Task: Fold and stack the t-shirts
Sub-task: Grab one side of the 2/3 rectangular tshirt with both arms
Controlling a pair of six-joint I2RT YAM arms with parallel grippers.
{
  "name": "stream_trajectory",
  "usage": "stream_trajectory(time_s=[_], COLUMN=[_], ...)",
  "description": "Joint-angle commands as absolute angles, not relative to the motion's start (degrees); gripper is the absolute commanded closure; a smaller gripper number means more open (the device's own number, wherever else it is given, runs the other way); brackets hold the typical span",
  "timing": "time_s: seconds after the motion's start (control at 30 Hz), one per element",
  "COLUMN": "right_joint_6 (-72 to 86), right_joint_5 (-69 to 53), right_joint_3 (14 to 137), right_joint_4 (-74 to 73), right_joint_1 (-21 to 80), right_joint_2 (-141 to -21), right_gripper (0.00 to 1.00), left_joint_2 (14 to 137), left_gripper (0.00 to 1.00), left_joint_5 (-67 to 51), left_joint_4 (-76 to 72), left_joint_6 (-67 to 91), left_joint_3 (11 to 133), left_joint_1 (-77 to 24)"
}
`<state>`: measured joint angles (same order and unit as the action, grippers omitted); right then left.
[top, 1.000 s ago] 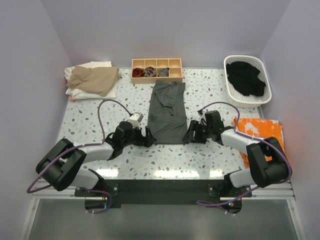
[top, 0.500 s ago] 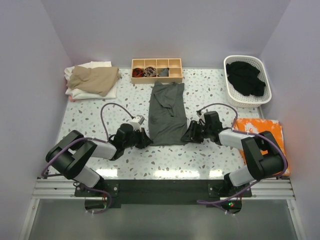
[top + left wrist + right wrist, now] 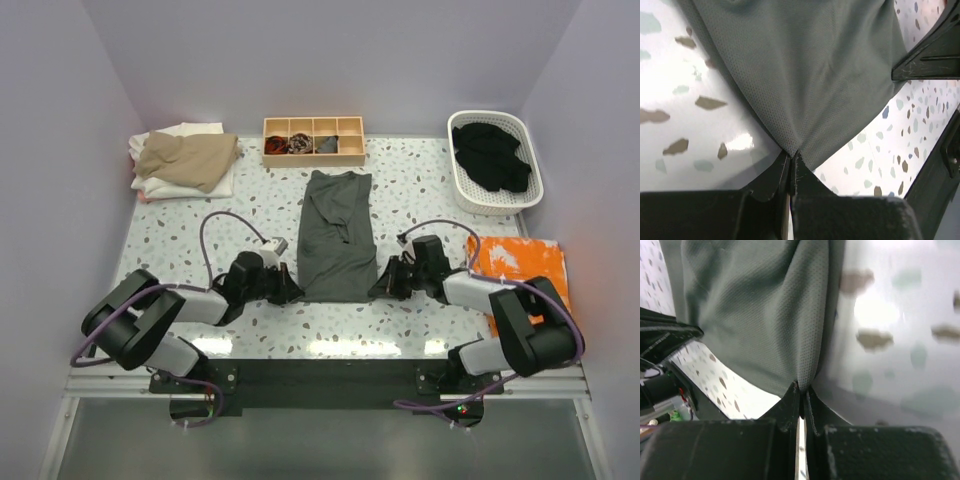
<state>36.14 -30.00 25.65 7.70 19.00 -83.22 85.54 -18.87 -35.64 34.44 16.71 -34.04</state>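
Observation:
A dark charcoal-grey t-shirt lies folded into a long strip in the middle of the table. My left gripper is shut on its near left corner, the cloth pinched between the black fingers. On the other side my right gripper is shut on the near right corner. The hem stretches between the two grips just above the table. A tan t-shirt lies on a white one at the back left. A black t-shirt fills the white basket at the back right.
A wooden tray with small rolled fabric bundles stands at the back middle. An orange and white cloth lies at the right edge, beside my right arm. Purple walls close in the table on three sides.
Both grippers closed on the near corners of the grey t-shirt and pulled its hem a little toward the near edge.

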Motion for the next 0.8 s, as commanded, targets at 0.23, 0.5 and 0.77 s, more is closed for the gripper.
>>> stream_trajectory(time_s=[0.23,0.5,0.77], right_joint_6=[34.19,36.12,34.28], right_joint_5=[-27.51,-30.66,-29.89], right_joint_3=[18.64,16.61,21.53], right_joint_4=[-17.39,-28.47,-30.06], right_joint_1=[19.34,19.42,19.42], right_joint_2=[-57.58,-42.64,-40.15], right_gripper=[1.0,1.0,1.0], left_joint_2=[70.06,58.99,51.33], left_gripper=[1.0,1.0,1.0], left_joint_5=[-14.87,-10.55,-1.94], left_joint_4=[-13.03,-6.96,7.46], left_joint_6=[38.57,47.54,46.58], left_joint_3=[13.09,12.83,21.52], left_joint_1=[-45.69,-54.75,-55.2])
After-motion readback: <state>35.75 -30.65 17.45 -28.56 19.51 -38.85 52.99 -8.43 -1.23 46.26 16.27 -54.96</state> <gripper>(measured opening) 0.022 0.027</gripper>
